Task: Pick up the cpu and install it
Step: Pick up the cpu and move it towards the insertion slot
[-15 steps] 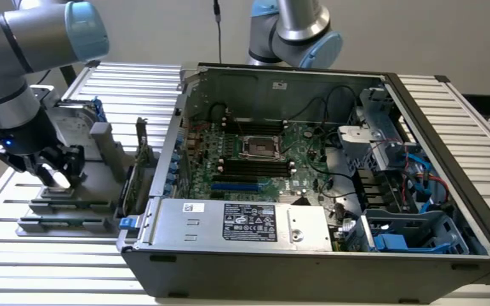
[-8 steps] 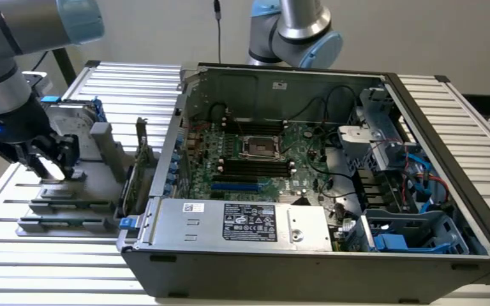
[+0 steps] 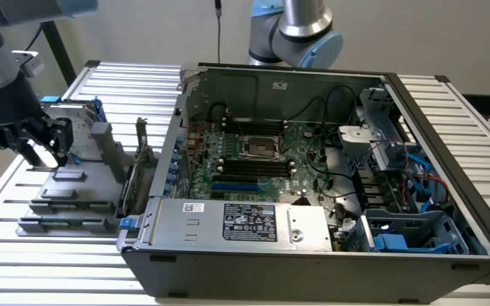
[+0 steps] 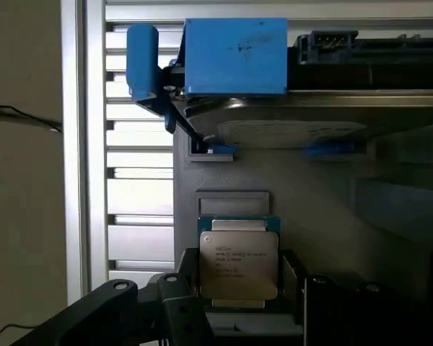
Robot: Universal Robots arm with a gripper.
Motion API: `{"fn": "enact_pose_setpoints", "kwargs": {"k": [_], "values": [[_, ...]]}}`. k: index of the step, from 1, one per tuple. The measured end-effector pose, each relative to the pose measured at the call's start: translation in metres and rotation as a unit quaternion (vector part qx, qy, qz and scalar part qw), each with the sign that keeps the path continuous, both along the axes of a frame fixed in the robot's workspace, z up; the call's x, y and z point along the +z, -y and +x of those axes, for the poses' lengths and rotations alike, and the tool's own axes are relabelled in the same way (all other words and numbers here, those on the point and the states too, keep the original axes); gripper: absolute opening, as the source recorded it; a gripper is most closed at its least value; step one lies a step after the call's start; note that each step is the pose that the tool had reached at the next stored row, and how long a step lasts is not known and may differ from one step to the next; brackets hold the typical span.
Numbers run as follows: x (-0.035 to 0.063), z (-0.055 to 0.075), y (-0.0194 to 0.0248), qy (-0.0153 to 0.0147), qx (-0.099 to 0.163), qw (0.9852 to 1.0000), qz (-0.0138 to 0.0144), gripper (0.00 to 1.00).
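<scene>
Jaws (image 4: 242,286) stand wide apart and hold the cpu. One black finger (image 4: 184,292) lies on each side of the cpu (image 4: 238,254). The cpu lies flat between the jaws, lifted clear of the grey holder (image 4: 310,209).

Handling, as judged:
- Light, stiff and thin; it should not flex under a modest squeeze.
- The silver lid looks smooth, so a grip on the top face would likely slip.
- Take hold on two opposite side edges, at the green-blue rim, and keep the part level.
- The underside contacts are probably delicate, so avoid scraping or dropping.

Beyond the jaws, an empty pocket of the holder comes first, then a hard drive (image 4: 289,126) in a blue frame (image 4: 234,58). Well away from the jaws stands the open computer case (image 3: 313,268) on the slatted tabletop (image 3: 49,255). Its processor socket (image 3: 259,148) is on the motherboard inside.
</scene>
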State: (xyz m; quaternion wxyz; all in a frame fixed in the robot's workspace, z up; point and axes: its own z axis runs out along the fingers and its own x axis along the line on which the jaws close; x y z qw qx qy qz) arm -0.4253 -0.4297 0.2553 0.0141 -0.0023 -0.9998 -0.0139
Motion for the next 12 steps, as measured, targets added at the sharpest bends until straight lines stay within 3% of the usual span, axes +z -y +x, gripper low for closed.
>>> {"fn": "enact_pose_setpoints", "kwargs": {"k": [12], "values": [[0.0544,0.02,0.0,-0.0003,0.0,1.0,0.0,0.55]]}}
